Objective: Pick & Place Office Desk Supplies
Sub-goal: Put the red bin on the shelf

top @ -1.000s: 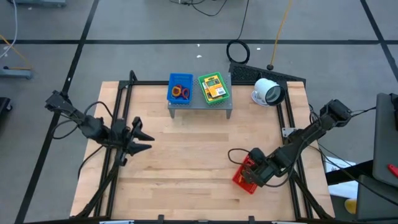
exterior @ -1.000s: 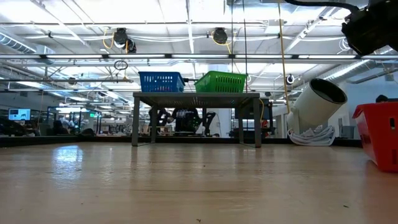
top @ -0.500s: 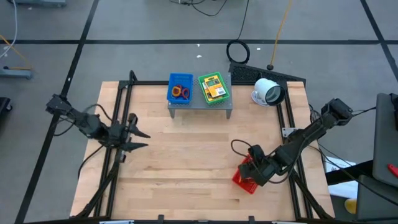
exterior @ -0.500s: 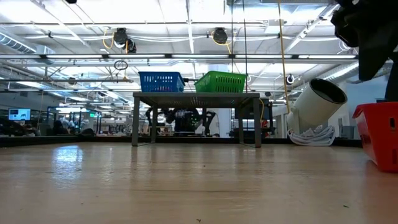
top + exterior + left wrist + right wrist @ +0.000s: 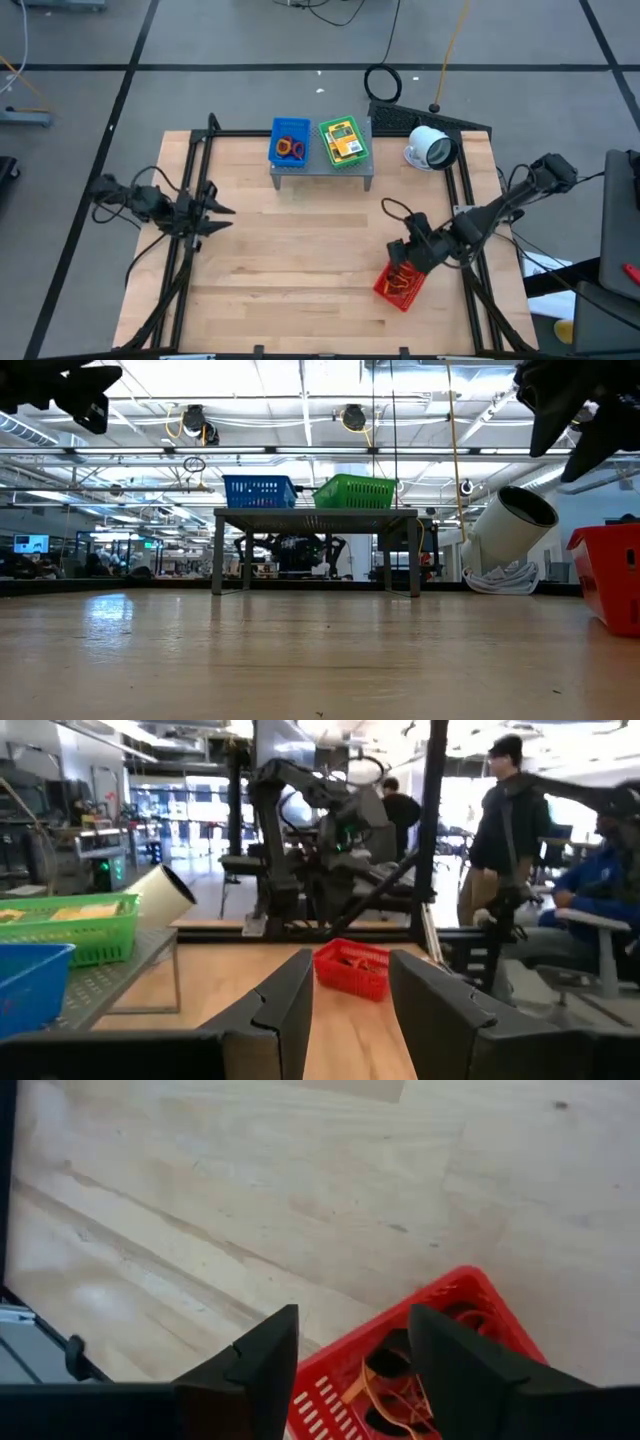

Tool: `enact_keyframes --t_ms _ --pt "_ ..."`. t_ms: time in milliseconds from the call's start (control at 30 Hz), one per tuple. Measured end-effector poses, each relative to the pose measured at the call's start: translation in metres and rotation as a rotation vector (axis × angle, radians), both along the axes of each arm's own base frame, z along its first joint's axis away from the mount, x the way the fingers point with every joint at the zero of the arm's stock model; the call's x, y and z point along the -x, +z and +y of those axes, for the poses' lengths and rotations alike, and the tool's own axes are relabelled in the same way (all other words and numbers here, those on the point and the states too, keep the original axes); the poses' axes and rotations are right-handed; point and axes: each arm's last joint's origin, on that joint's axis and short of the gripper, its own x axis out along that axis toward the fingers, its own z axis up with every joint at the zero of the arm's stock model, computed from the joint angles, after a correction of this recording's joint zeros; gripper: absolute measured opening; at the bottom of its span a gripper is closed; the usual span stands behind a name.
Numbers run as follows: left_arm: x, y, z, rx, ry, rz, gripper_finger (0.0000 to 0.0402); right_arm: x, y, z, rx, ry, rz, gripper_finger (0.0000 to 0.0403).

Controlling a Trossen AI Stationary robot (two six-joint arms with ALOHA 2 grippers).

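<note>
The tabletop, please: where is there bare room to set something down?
The wide wooden middle of the table, between the left gripper, the grey shelf and the red basket, is bare. The back edge is crowded: shelf, baskets and white device.

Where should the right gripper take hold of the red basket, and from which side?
Grip the red basket by its thin upright rim, from above: it sits open-topped on the table. The right gripper, open, hangs just above it; its near wall lies between the fingers.
</note>
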Motion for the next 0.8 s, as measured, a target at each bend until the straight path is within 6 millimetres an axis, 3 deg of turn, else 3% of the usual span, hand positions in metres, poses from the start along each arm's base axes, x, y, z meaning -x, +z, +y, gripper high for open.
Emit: enact_keyframes --t_ms 133,500,800 --pt "-0.005 -0.011 0.002 0.019 0.051 0.047 0.0141 -0.005 0.004 -0.009 -0.025 0.025 -0.006 0.0174" --pt "-0.004 -0.009 0.005 0.142 0.081 0.040 0.0141 -0.013 0.004 -0.025 0.035 0.065 -0.009 0.0173" --pt "-0.004 -0.009 0.005 0.138 0.082 0.039 0.0141 -0.016 0.004 -0.033 0.099 0.124 -0.001 0.0173"
